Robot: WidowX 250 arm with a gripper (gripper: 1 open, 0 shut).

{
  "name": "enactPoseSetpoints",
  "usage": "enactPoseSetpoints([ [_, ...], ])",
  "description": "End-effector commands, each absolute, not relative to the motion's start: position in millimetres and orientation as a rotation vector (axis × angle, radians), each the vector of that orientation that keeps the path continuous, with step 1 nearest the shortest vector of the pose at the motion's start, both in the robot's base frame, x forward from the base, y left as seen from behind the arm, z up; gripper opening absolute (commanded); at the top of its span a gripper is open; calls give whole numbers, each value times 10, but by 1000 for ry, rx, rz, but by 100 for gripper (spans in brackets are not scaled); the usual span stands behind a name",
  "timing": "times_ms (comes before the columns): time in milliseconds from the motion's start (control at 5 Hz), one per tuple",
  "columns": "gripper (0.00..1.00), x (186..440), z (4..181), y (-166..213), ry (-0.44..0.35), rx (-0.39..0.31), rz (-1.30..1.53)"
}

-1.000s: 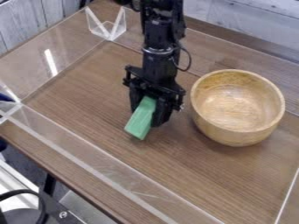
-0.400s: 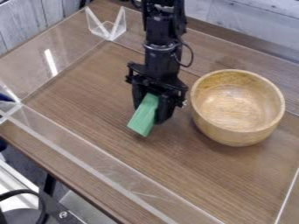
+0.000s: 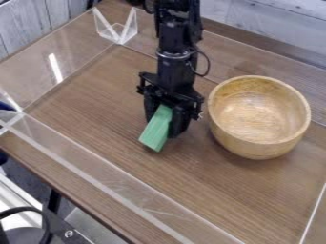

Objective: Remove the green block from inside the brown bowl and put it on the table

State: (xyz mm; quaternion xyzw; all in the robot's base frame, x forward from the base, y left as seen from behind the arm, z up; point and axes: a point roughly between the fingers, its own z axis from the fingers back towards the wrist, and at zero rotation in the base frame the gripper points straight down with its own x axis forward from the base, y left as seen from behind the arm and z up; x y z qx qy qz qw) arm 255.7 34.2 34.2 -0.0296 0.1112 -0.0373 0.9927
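The green block (image 3: pixel 158 129) hangs tilted in my gripper (image 3: pixel 170 108), its upper end clamped between the black fingers and its lower end close to or touching the table (image 3: pixel 90 105). My gripper is shut on the block, just left of the brown bowl (image 3: pixel 258 115). The light wooden bowl stands upright on the table at the right, with nothing visible inside it. The arm comes down from the top middle of the camera view.
Low clear acrylic walls (image 3: pixel 38 71) run around the tabletop, with a clear bracket (image 3: pixel 117 29) at the far left corner. Open wood surface lies left of and in front of the gripper.
The gripper and green block have shifted very slightly; otherwise nothing has visibly changed.
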Motion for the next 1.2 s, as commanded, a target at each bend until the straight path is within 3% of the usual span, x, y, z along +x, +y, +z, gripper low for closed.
enactPoseSetpoints([
  [0, 100, 2613, 452, 389, 183, -60, -71],
  [200, 100, 2604, 679, 403, 132, -79, -65],
  [400, 100, 2600, 1085, 428, 32, -94, -61],
  [600, 100, 2559, 1336, 430, -7, -103, -63],
  [1000, 100, 2419, 1102, 352, -9, -119, -96],
])
